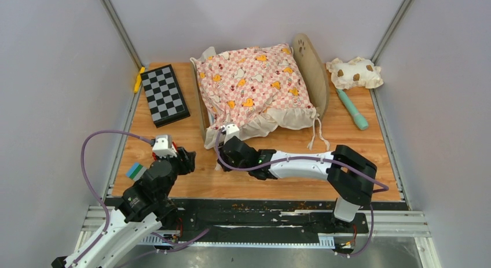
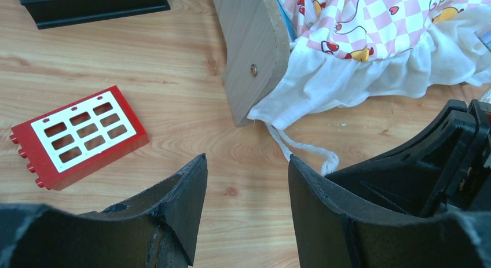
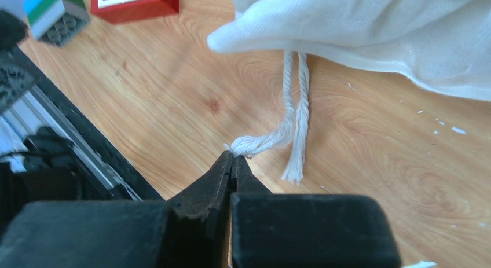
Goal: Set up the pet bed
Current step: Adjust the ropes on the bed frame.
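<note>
Toward the far edge of the wooden table (image 1: 289, 184), about midway along it: the small light-wood pet bed with rounded paw-print headboard (image 1: 313, 68). Already covered by the pink checkered ruffled cushion (image 1: 249, 83), though draped askew, spilling its ruffle over the near rail and trailing white tie cords (image 3: 292, 106) onto the wood. Not yet on the bed: the small cream brown-spotted pillow (image 1: 354, 73), off by the far right corner, well apart from the headboard.

Judged roughly mid-task: cushion placed; straightening or tying, and the pillow, left to do.

Right gripper (image 3: 233, 162) clenched tight, tips at the frayed end of one cord just off the bed's near left corner; cannot tell if truly nipping any strand. Left gripper (image 2: 246, 164) spread apart and empty, hovering over bare wood toward the table's near left corner, beside a red window brick (image 2: 78, 138).
</note>
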Tool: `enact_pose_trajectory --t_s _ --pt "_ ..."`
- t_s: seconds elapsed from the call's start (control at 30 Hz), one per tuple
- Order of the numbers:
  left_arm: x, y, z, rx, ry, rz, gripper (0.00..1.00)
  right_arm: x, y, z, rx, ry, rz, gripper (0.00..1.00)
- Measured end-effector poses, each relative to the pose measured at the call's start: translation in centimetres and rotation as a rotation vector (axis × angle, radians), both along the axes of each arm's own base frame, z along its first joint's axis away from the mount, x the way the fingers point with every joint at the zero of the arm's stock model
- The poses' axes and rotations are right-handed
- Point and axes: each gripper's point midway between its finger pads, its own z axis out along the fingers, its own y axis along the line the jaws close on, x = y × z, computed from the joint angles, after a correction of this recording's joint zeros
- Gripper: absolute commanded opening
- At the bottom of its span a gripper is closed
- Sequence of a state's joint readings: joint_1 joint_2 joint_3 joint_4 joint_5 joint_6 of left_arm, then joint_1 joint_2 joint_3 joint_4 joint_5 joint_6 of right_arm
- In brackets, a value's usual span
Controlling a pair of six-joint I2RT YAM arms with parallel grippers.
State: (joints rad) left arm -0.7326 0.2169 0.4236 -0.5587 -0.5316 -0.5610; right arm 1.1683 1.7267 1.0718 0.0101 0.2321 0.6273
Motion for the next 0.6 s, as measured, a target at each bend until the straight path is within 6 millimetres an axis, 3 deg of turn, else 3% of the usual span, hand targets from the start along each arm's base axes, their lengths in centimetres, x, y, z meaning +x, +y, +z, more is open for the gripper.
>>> enact_pose_trajectory --t_s 0.1,0.33,0.53,0.57,0.6 --pt "0.0 -0.1 0.0 -0.002 0.001 -0.005 0.68 -0.5 -0.6 0.1 -0.063 -0.053 0.096 0.0" --pt "-0.1 -0.7 -0.2 -0.006 0.013 -0.038 0.69 -2.0 -2.2 1.5 -0.192 -0.206 0.363 0.0" --pt "-0.2 -1.1 -0.2 -0.013 0.016 -0.054 0.69 -2.0 -5.2 -1.2 -0.421 -0.26 0.492 0.0" --pt "-0.2 -1.1 -0.1 -0.013 0.016 -0.055 0.69 -1.6 -5.8 -1.8 -0.457 -0.254 0.483 0.02" --pt "-0.2 -1.1 -0.1 -0.014 0.015 -0.056 0.69 -1.2 -6.4 -2.3 -0.485 -0.244 0.47 0.11"
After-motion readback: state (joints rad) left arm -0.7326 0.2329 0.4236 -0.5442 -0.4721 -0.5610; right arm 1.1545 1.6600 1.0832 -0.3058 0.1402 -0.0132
